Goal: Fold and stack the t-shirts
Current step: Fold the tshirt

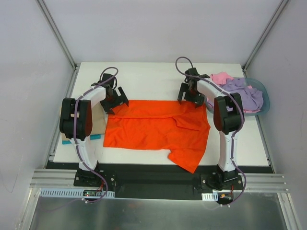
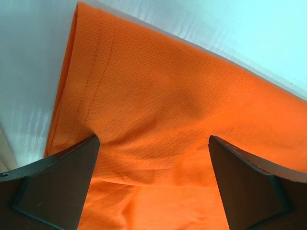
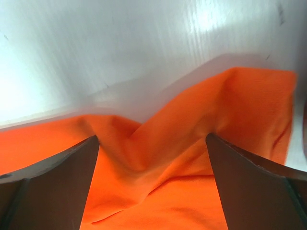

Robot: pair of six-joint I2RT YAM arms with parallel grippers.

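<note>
A large bright orange t-shirt (image 1: 156, 127) lies spread across the white table, one sleeve hanging over the near edge. My left gripper (image 1: 116, 99) stands open over the shirt's far left corner; in the left wrist view the orange cloth (image 2: 158, 115) lies between and beyond the wide-apart fingers (image 2: 53, 187). My right gripper (image 1: 191, 94) is open over the far right corner, where the orange cloth (image 3: 192, 129) is rumpled into a ridge between its fingers (image 3: 259, 187). A lilac t-shirt (image 1: 244, 96) and a pink t-shirt (image 1: 221, 77) lie heaped in the basin.
A blue-grey plastic basin (image 1: 265, 98) sits at the table's right edge. A cardboard piece (image 1: 98, 122) with a teal object (image 1: 96, 137) lies behind the left arm. White walls and metal frame posts enclose the table (image 1: 144, 81).
</note>
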